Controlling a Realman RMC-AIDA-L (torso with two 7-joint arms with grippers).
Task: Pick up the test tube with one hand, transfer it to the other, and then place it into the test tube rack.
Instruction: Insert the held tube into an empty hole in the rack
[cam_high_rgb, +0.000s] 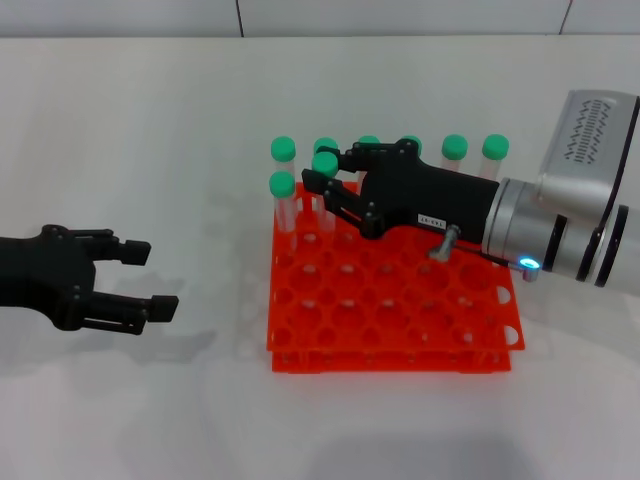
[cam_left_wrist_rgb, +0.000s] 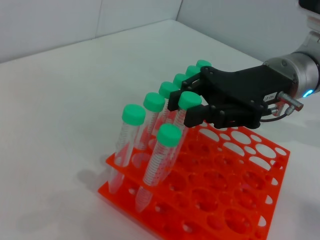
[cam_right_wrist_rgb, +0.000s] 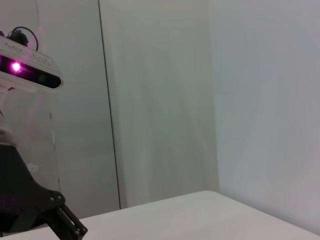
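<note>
- The right gripper (cam_high_rgb: 322, 178) reaches over the far-left part of the test tube rack (cam_high_rgb: 395, 345); its two black fingers (cam_left_wrist_rgb: 196, 115) are closed on the test tube (cam_left_wrist_rgb: 176, 118) just under the green cap.
- In the left wrist view the held tube stands tilted, its lower end down among the rack's upper-tier holes; whether the tip sits fully in a hole cannot be told.
- The held tube is in the second row from the back, beside another capped tube (cam_high_rgb: 282, 198) at the rack's left edge.
- A row of green-capped tubes (cam_high_rgb: 455, 150) stands along the rack's far edge, behind the gripper's body.
- The gripper carries a small white label (cam_high_rgb: 431, 217), and a blue light (cam_high_rgb: 528, 264) glows on its silver wrist.
- The left gripper (cam_high_rgb: 148, 275) hovers low over the white table (cam_high_rgb: 150, 130), well to the left of the rack; its fingers are spread apart and hold nothing.
- The right wrist view shows a pale wall and a camera unit with a magenta light (cam_right_wrist_rgb: 16, 66).
</note>
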